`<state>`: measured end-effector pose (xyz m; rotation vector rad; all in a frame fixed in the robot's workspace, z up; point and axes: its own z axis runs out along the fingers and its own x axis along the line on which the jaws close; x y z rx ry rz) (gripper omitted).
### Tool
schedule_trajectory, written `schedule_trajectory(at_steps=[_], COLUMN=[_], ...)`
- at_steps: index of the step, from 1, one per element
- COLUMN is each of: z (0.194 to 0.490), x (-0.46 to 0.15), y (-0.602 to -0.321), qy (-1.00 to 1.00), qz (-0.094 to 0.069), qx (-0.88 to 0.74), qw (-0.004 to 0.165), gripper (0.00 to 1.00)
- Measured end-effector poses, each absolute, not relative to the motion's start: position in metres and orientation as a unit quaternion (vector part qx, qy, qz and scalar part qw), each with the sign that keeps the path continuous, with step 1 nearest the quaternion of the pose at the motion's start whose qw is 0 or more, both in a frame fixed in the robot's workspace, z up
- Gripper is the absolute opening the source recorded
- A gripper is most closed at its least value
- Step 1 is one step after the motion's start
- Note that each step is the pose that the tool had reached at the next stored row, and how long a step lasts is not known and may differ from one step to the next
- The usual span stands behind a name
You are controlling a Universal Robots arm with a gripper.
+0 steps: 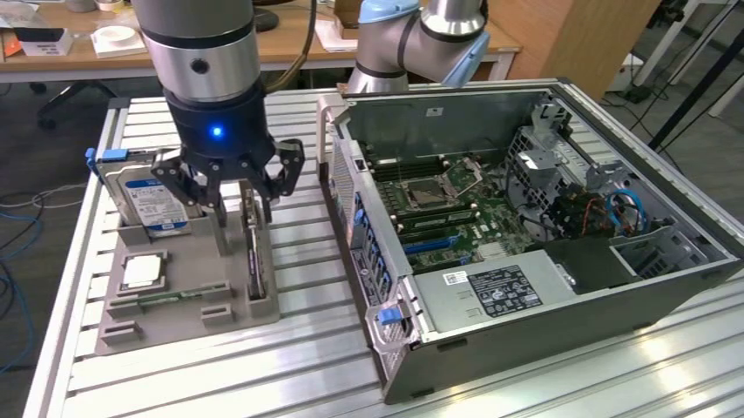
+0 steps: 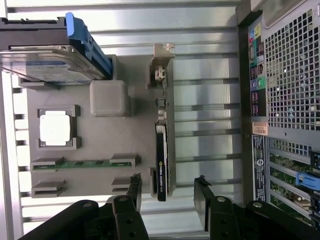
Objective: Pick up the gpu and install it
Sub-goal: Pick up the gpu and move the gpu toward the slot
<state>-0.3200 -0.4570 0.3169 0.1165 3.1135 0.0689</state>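
Observation:
The gpu [image 1: 253, 261] stands on its edge in a slot on the exterior view's right side of the grey holder tray [image 1: 174, 324]. From the wrist camera I see it edge-on as a thin dark card with a metal bracket at one end [image 2: 161, 160]. My gripper [image 1: 244, 207] hangs just above the tray, over the card's far end. It is open and holds nothing. In the wrist view my gripper [image 2: 167, 192] has one black finger [image 2: 134, 190] on one side of the card's line and the other [image 2: 201, 192] on the other side.
The tray also holds a blue-labelled hard drive [image 1: 145, 196], a square processor chip [image 1: 139, 272] and a narrow green memory stick [image 1: 169, 296]. An open computer case [image 1: 558, 340] lies to the exterior view's right with its motherboard [image 1: 454, 218] exposed. All rest on a slotted aluminium table [image 1: 291, 383].

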Motion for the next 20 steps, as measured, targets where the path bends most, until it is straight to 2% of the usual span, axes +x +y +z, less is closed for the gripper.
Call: schedule_trajectory(at_steps=[20], z=[0.3068], x=[-0.3203], y=[-0.4569], qy=[0.999], qz=[0.022], qx=[0.037], qw=[0.013], gripper=[0.55])
